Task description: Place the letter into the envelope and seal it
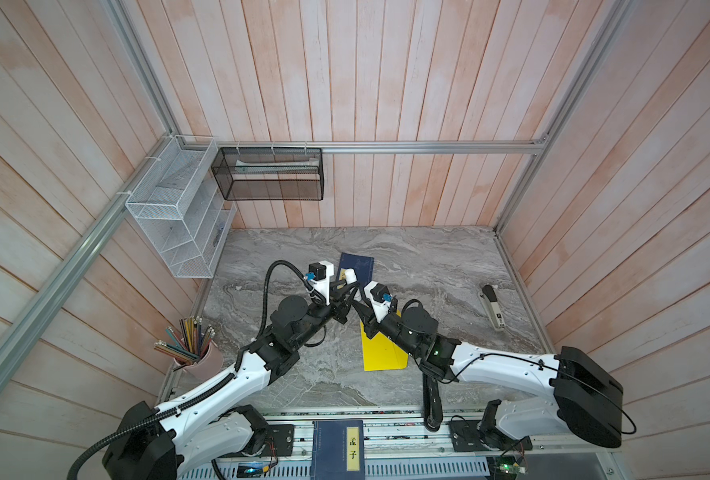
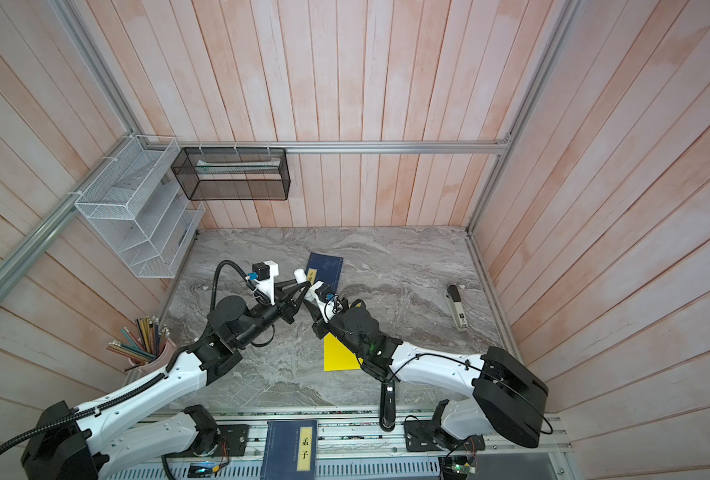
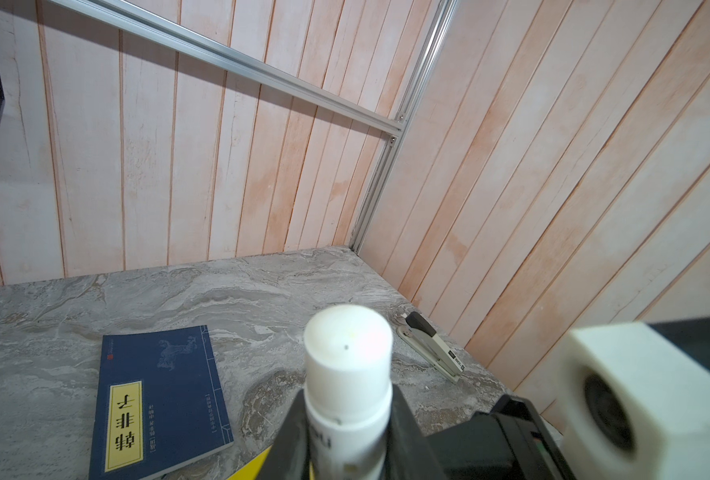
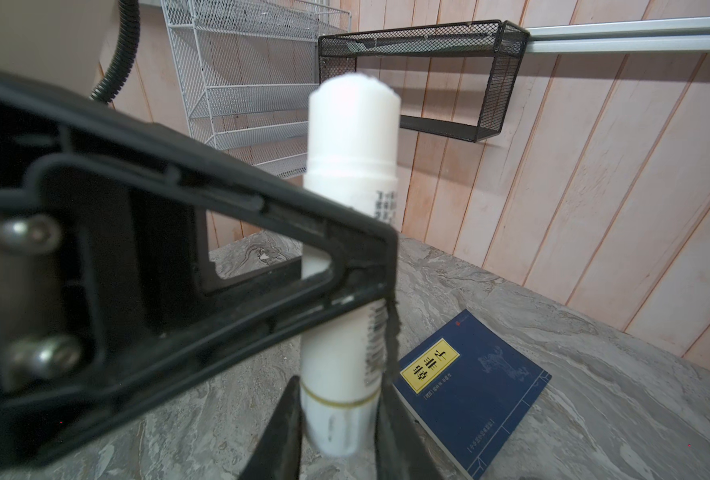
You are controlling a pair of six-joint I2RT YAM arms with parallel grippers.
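Note:
A white glue stick [image 3: 347,353] is held in the air between both arms, above the table's middle. My left gripper [image 3: 347,419] is shut on its body, with the capped end pointing away from the wrist. My right gripper [image 4: 336,411] has its jaws pressed on both sides of the stick's other end [image 4: 351,137], just below the left gripper's black fingers [image 4: 220,257]. The yellow envelope [image 1: 382,353] lies flat on the table under my right arm, partly covered by it, and it shows in both top views [image 2: 338,357]. The letter is out of view.
A dark blue book [image 1: 357,268] with a yellow label lies just behind the grippers. A stapler [image 1: 492,305] lies at the right. A cup of pencils [image 1: 201,353] stands at the left edge. White [image 1: 174,208] and black [image 1: 268,174] mesh racks hang on the walls.

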